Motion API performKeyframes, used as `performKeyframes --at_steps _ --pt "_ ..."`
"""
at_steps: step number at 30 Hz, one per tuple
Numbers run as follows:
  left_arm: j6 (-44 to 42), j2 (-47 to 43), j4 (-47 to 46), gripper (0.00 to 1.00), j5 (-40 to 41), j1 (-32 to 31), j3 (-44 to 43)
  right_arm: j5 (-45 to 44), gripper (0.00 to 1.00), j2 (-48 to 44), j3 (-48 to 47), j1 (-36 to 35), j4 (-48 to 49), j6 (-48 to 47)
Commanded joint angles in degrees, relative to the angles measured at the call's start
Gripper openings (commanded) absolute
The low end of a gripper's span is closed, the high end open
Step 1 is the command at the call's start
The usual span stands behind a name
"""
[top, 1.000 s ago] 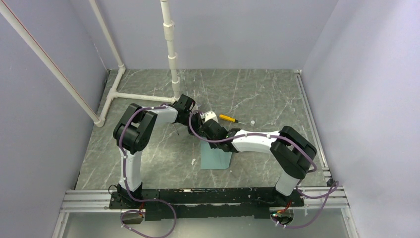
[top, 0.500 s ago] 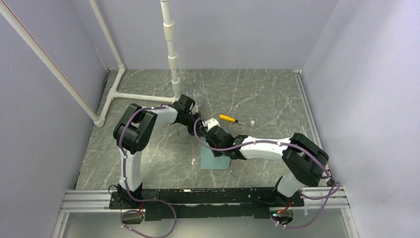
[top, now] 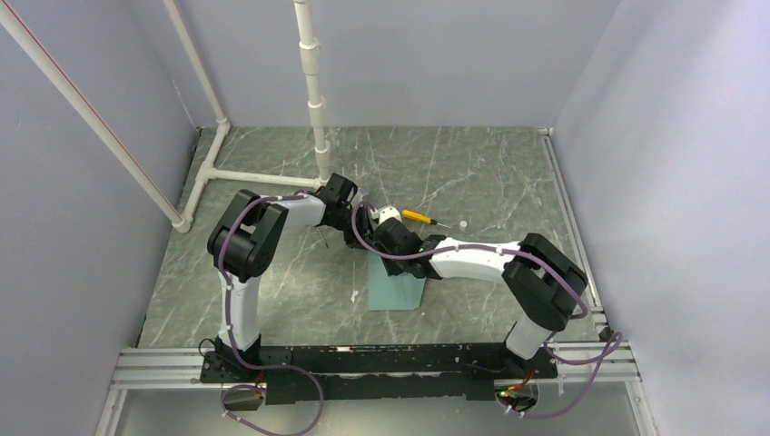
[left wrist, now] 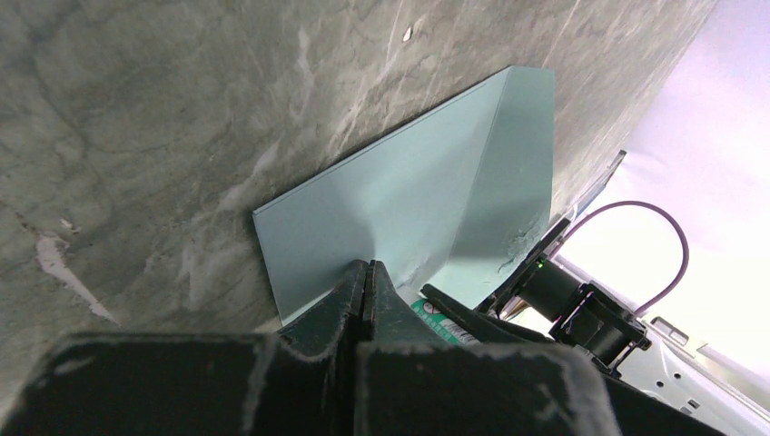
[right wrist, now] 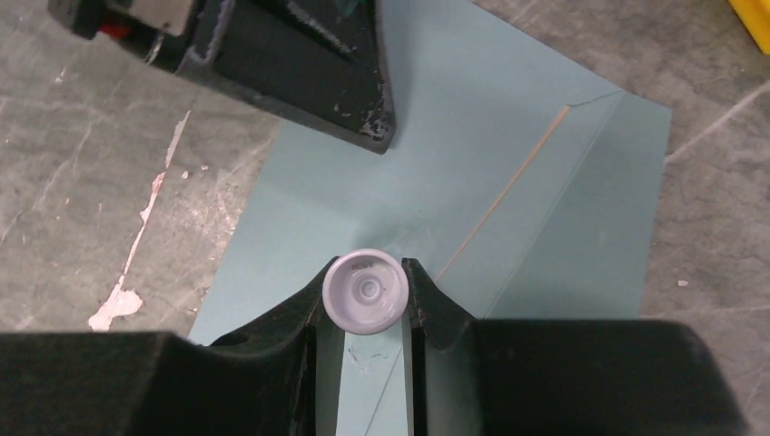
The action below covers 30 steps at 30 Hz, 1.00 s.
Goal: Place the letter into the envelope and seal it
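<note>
Indoors, grey marbled table (top: 490,173) within pale lilac walls (top: 436,54); left gripper (left wrist: 366,265) tight together, right gripper (right wrist: 368,263) clamped round white cylinder (right wrist: 364,292).

Top view high overhead; wrist views close, sharing envelope (right wrist: 436,182)

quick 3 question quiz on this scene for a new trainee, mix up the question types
1. True or false: the left tool is shut, its tip over the envelope.
2. The right tool holds: A) a white round object B) a folded letter C) nothing
3. What colour is the thin item lying beyond the envelope?

Key: 1 true; 2 A; 3 yellow
</note>
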<state>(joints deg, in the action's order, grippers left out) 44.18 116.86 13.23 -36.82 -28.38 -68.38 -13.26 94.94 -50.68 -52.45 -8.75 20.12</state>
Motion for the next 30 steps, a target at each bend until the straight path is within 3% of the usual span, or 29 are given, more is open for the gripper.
performKeyframes --at_steps 1,14,24,30 --pt "-2.8 3.2 3.1 0.02 6.7 -0.8 2.5 -4.4 0.00 2.1 0.2 0.8 -6.6 2.9" --pt "-3.2 3.9 3.1 0.02 6.1 -0.3 2.1 1.0 0.00 -8.0 9.1 -3.4 -1.6 2.0" --pt "-3.4 4.5 3.5 0.03 5.9 0.0 1.9 1.6 0.00 -4.7 8.3 -3.5 3.1 0.9" --pt "-3.7 4.6 4.0 0.03 5.9 0.3 1.8 -6.2 0.00 -0.2 5.3 -2.7 2.2 2.9"
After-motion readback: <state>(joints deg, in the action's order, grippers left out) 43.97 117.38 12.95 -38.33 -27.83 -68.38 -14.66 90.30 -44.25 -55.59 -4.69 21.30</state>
